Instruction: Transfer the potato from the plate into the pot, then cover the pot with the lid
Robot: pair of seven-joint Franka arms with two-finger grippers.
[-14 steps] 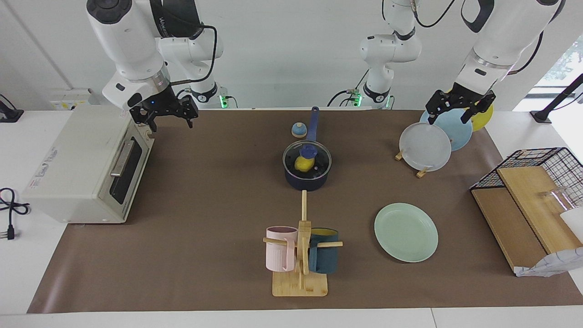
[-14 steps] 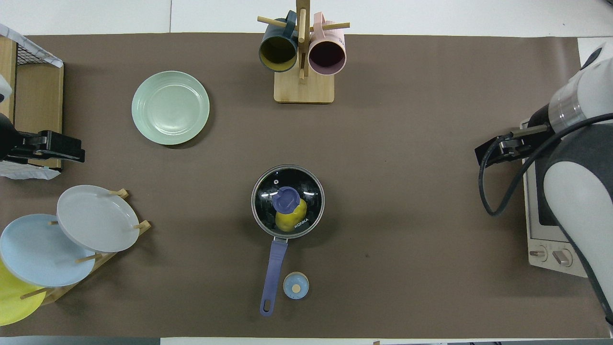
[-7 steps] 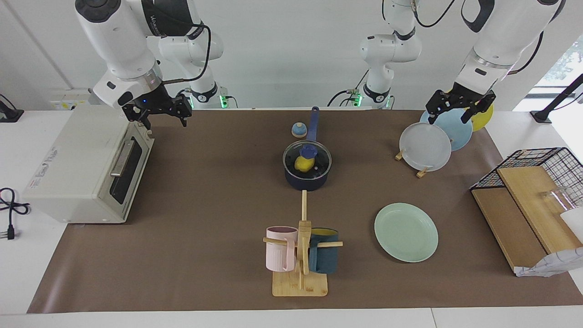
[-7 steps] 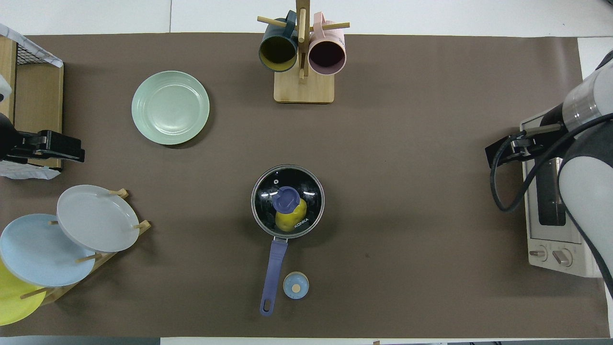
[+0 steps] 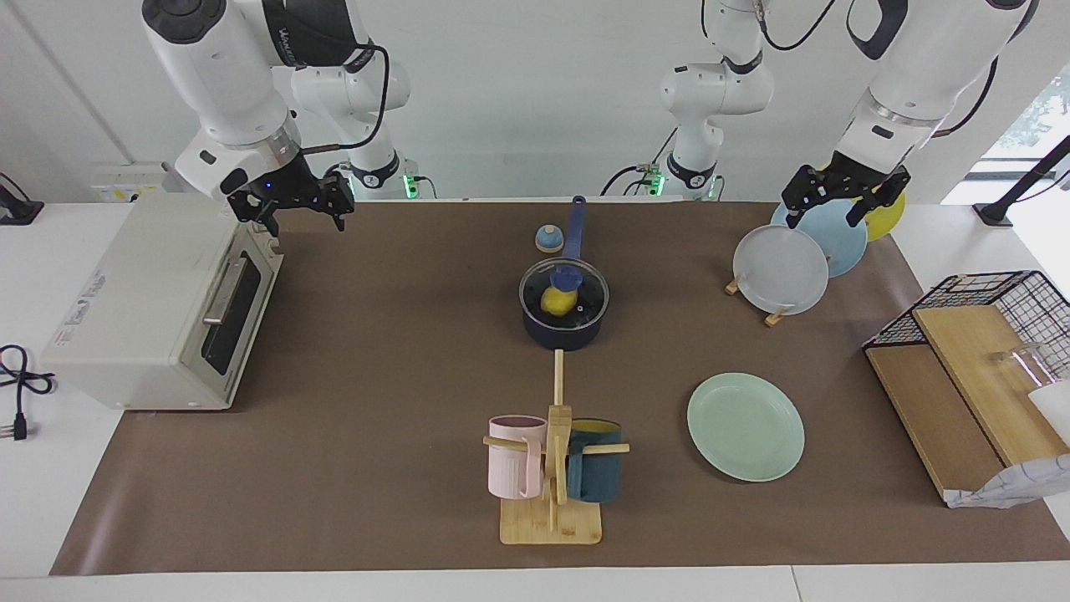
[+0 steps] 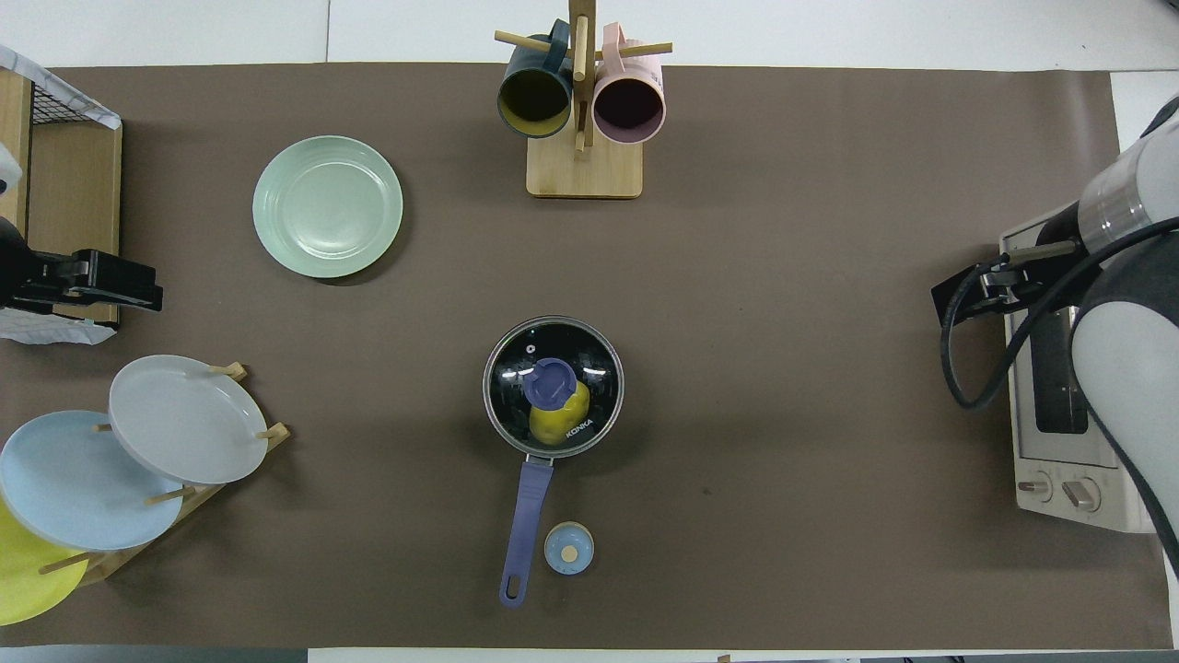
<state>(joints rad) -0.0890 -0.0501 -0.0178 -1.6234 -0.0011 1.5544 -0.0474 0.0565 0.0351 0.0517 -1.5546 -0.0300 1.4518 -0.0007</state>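
The dark blue pot [image 5: 562,333] stands mid-table with its long handle [image 6: 527,516] pointing toward the robots. The glass lid [image 5: 587,294] with the blue knob [image 6: 549,383] sits on it. Under the glass, inside the pot, lies the yellow potato [image 5: 554,302] [image 6: 555,424]. The mint-green plate [image 5: 745,426] [image 6: 328,206] lies bare, farther from the robots toward the left arm's end. My left gripper [image 5: 827,209] [image 6: 129,290] hangs open over the plate rack, holding nothing. Also open with nothing in it, my right gripper [image 5: 305,219] [image 6: 958,304] is over the toaster oven's corner.
A toaster oven [image 5: 159,301] fills the right arm's end. A mug rack [image 5: 552,468] with pink and teal mugs stands farther out than the pot. The plate rack [image 5: 786,267] and a wire basket [image 5: 986,293] with boards are at the left arm's end. A small blue-topped knob [image 5: 547,239] sits beside the pot handle.
The right gripper has shifted slightly toward the toaster oven. The left arm, the pot, the lid and the potato have not moved.
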